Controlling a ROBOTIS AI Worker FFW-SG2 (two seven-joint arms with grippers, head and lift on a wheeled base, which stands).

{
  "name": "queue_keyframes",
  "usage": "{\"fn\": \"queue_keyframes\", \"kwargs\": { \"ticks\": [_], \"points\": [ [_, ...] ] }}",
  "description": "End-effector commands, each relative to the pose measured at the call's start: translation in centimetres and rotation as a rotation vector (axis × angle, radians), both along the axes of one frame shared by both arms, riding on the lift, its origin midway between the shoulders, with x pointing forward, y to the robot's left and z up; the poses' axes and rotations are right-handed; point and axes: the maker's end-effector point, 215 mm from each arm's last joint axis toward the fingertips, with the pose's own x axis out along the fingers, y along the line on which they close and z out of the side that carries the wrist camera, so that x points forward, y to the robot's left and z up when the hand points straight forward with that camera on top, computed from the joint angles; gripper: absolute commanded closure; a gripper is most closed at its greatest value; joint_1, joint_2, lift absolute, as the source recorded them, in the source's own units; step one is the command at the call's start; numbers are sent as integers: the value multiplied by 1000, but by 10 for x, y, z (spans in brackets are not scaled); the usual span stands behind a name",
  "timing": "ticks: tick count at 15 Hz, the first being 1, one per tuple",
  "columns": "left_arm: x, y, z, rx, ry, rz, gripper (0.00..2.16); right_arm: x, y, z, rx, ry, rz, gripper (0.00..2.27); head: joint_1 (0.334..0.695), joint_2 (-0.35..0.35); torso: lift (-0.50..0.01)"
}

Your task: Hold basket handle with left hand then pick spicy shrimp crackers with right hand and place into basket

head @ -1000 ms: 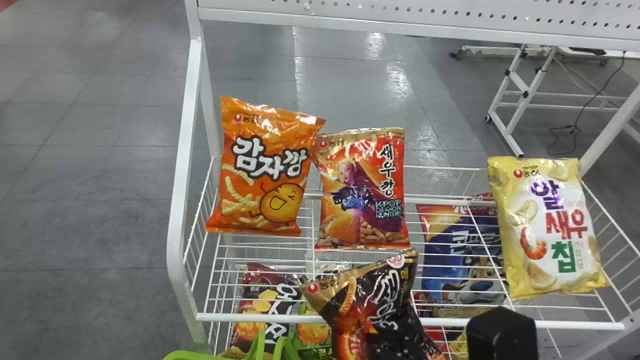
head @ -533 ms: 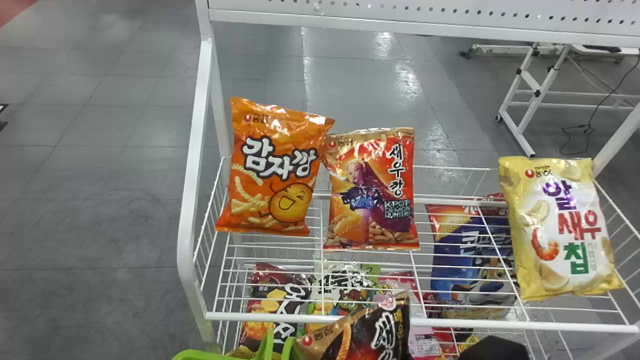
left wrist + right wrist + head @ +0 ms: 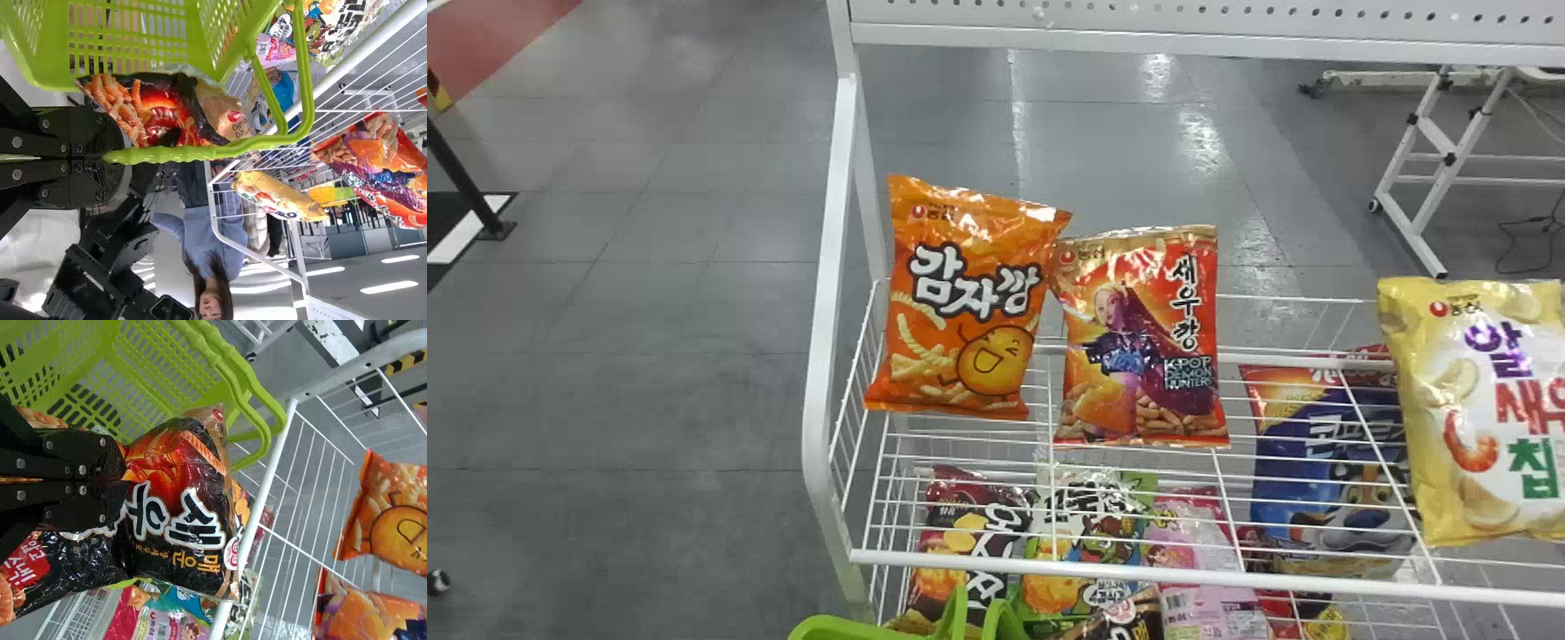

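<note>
At the bottom edge of the head view are the green basket handle (image 3: 958, 625) and the top of the black spicy shrimp crackers bag (image 3: 1129, 620). My left gripper (image 3: 112, 157) is closed around the handle (image 3: 220, 148) in the left wrist view, with the basket (image 3: 133, 47) beside it and the black bag (image 3: 167, 113) close to the handle. In the right wrist view my right gripper (image 3: 120, 473) pinches the middle of the bag (image 3: 177, 490), whose film creases around the fingers. The basket (image 3: 143, 377) lies behind the bag; whether the bag is inside its rim I cannot tell.
A white wire rack (image 3: 1227, 582) stands ahead, its front rail close to bag and basket. Orange (image 3: 969, 302), red (image 3: 1147, 347) and yellow (image 3: 1476, 418) snack bags are at its upper level, several more bags lower down. Open floor (image 3: 649, 356) lies left.
In the head view the rack and its bags have shifted right. The black bag has dropped towards the bottom edge, and the black arm part at lower right has left the view.
</note>
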Motion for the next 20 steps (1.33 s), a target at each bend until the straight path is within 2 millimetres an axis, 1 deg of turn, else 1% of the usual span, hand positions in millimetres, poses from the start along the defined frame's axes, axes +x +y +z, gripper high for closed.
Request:
{"fn": "queue_keyframes", "kwargs": {
  "ticks": [1,3,4,5,7,8,9,11,13,16,17,18,19,20],
  "points": [
    [0,-1,2,-6,-1,2,1892,-5,12,-5,-3,6,28,1831,695,20,-37],
    [-2,-1,5,-4,-6,1,1892,-7,26,-13,-10,4,59,1831,695,47,-37],
    [-3,-1,5,-4,-6,0,1892,-9,34,-18,-15,2,77,1831,695,83,-37],
    [-3,-2,6,-4,-7,0,1892,-11,45,-23,-19,-5,99,1831,695,104,-37],
    [-5,-2,6,-2,-7,-2,1892,-14,60,-25,-14,-16,127,1831,695,156,-37],
    [-5,-2,7,-1,-8,-2,1892,-15,64,-25,-13,-17,134,1831,695,186,-37],
    [-5,-2,7,-1,-10,-3,1892,-18,67,-26,-10,-13,141,1831,695,235,-37],
    [-6,-3,7,0,-9,-4,1892,-27,72,-34,-19,5,165,1831,695,274,-37],
    [-6,-4,7,1,-8,-7,1892,-37,78,-41,-18,24,186,1831,695,298,-37],
    [-6,-4,7,0,-8,-8,1892,-42,81,-50,-37,28,212,1821,695,345,-37],
    [-6,-4,7,0,-8,-7,1892,-41,80,-53,-44,26,215,1703,695,350,-37],
    [-6,-4,7,-2,-9,-7,1892,-40,79,-56,-50,28,215,1251,695,350,-37],
    [-7,-4,7,-2,-7,-7,1892,-40,78,-60,-55,32,216,667,695,350,-37],
    [-7,-4,7,-2,-7,-7,1892,-39,76,-61,-64,30,216,130,695,350,-37]
  ]
}}
